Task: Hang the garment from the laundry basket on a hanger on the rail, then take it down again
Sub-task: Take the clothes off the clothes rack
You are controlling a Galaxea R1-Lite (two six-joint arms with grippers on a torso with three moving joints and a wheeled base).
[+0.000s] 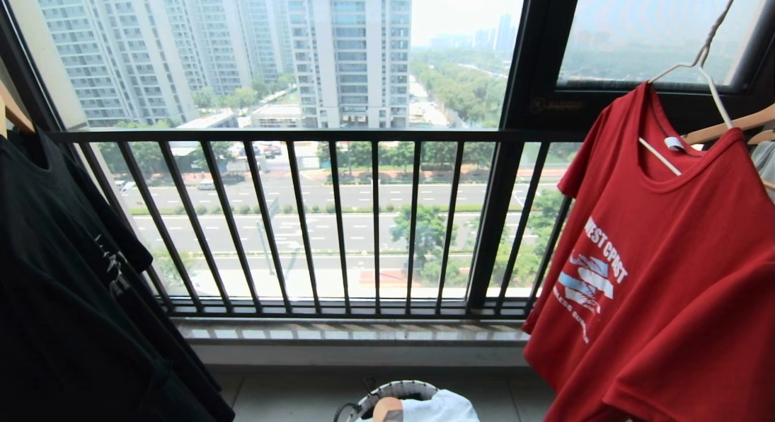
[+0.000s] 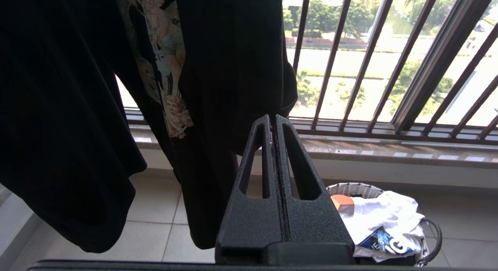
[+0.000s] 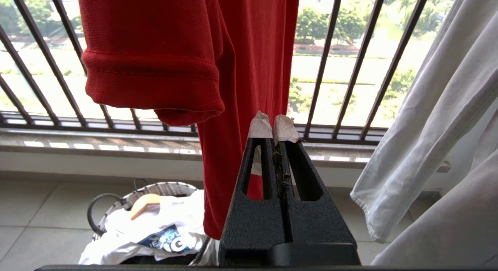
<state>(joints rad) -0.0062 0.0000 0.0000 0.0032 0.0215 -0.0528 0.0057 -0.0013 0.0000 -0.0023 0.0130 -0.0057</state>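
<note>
The red T-shirt [image 1: 666, 258] hangs on the white wire hanger [image 1: 705, 71] at frame right; the left tool [image 2: 273, 121] and right tool [image 3: 273, 121] are both closed, empty.

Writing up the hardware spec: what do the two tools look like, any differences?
Both are matte black with a textured finish: two tapered triangular fingers, each with a long cut-out slot. The left tool has bare black tips. The right tool has pale, frayed tape wrapped over both fingertips. No cables or markings visible.

Left tool [image 2: 273, 121] fingers pressed together, right tool [image 3: 273, 121] likewise, both empty
</note>
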